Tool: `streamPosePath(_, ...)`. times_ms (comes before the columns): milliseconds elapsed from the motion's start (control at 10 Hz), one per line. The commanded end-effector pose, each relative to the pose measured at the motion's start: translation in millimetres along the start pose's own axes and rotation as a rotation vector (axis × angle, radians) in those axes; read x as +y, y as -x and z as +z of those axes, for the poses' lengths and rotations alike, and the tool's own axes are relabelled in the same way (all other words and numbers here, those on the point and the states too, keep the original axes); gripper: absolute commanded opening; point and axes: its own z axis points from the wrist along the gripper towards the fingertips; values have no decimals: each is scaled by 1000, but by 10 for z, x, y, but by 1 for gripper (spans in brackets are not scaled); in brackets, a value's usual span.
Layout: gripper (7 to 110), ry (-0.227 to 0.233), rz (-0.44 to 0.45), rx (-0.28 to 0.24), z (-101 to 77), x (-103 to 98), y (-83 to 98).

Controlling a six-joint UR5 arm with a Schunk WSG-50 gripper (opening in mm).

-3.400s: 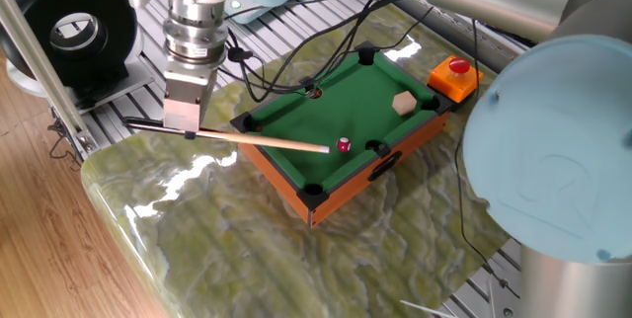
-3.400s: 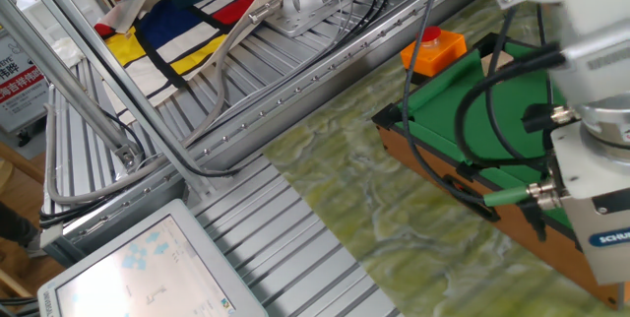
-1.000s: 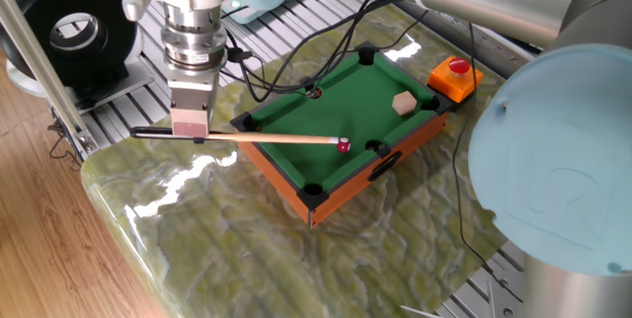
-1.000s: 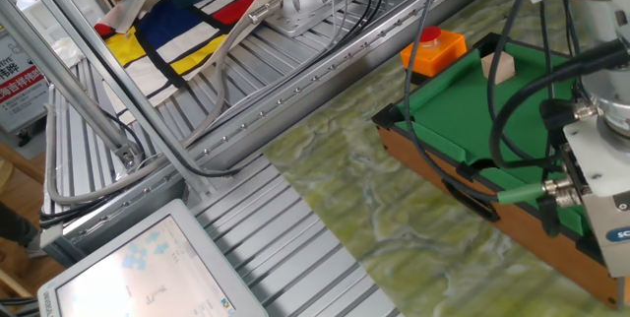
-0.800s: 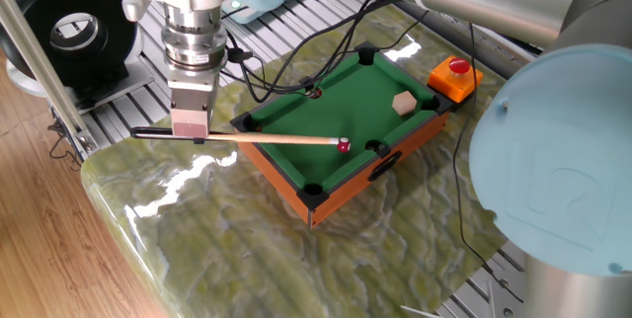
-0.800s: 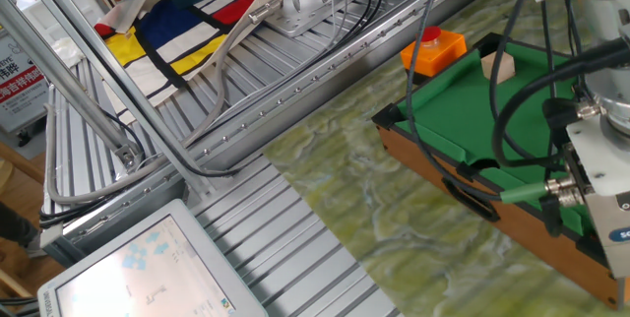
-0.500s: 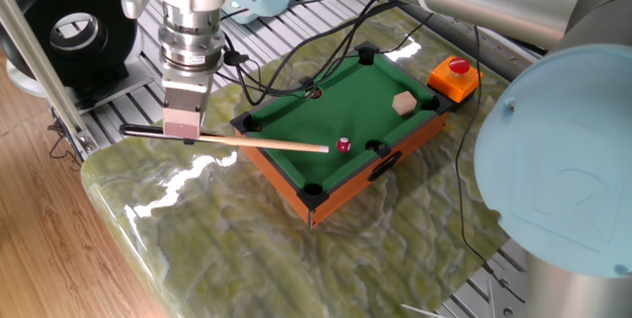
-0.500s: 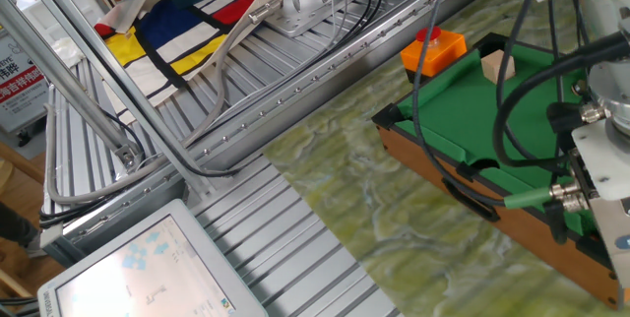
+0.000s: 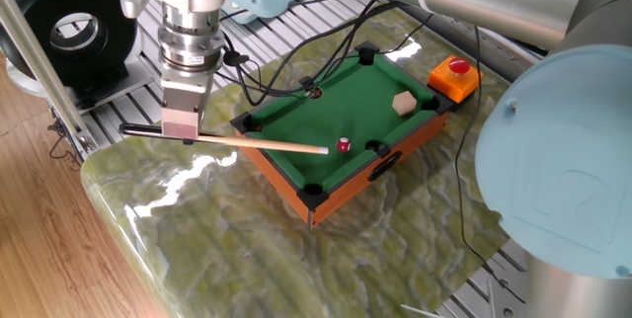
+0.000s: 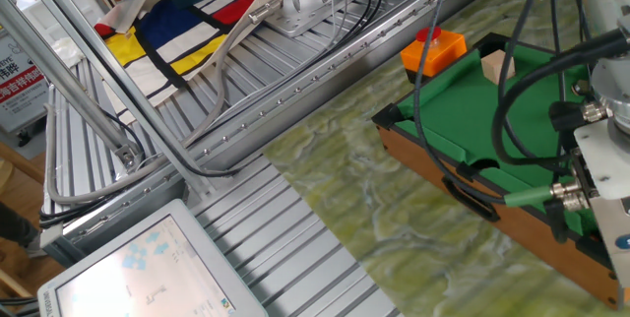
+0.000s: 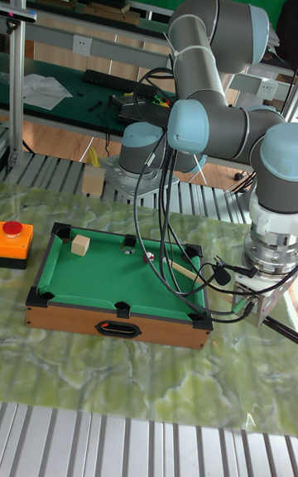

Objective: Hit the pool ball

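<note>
The pool ball is a tiny dark-red ball with a white spot, lying on the green felt of the small pool table close to a side pocket. It also shows in the tall view as the ball. My gripper hangs off the table's left end, shut on a thin wooden cue stick. The cue lies level, and its tip stops a short gap left of the ball. In the tall view the gripper sits beyond the table's right corner. The other fixed view hides the ball.
A tan wooden cube rests on the felt near the far end. An orange box with a red button stands just beyond the table. Black cables hang from the arm across the table's near rim. The marbled tabletop's edge is close on the left.
The cue tip was touching the ball a second ago. My gripper has drawn back to the left, pulling the tip away. The ball sits at about the same spot.
</note>
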Motion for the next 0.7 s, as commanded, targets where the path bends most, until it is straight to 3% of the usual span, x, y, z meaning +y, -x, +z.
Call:
streamPosePath(0,7,55,-3,-74,-28,134,189)
streamPosePath(200,7,6,138,-103,-30,-5,261)
streamPosePath(300,7,-21,172,-76,-25,-72,189)
streamPosePath(600,7,2,157,-77,-24,-13,197)
